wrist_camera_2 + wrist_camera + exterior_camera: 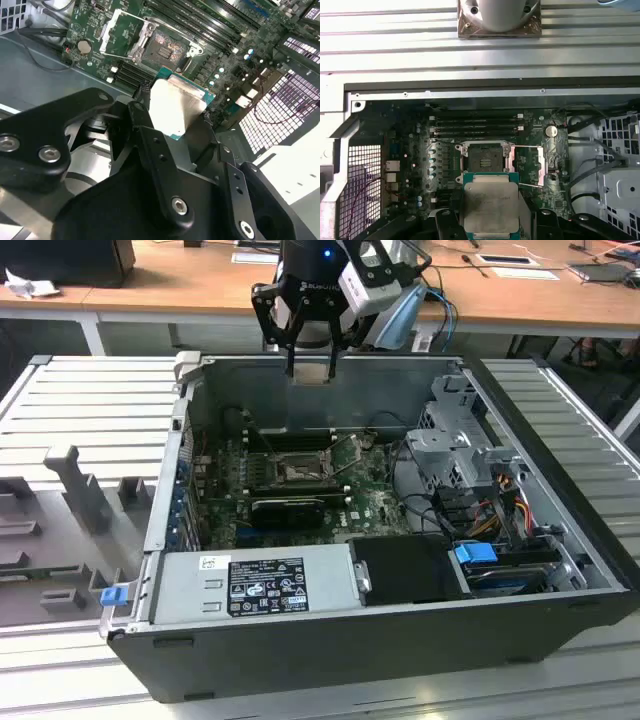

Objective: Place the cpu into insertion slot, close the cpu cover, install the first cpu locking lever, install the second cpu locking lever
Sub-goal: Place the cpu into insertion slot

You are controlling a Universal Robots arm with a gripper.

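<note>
Here, exterior view: the black gripper (pixel 313 368) pinches the flat square cpu (pixel 313 375) above the open grey metal case (pixel 400 640).
Second wrist view: the cpu (pixel 177 102), matte silver with a green edge, hangs well apart from the insertion slot (pixel 167 46).
First wrist view: the square black insertion slot (pixel 484 157) is bare; the thin windowed cpu cover (pixel 538 167) is swung open beside it.

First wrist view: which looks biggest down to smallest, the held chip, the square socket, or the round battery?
1. The cpu, though it is nearest the camera, so its lead is unsure.
2. The insertion slot.
3. The round battery.
</note>
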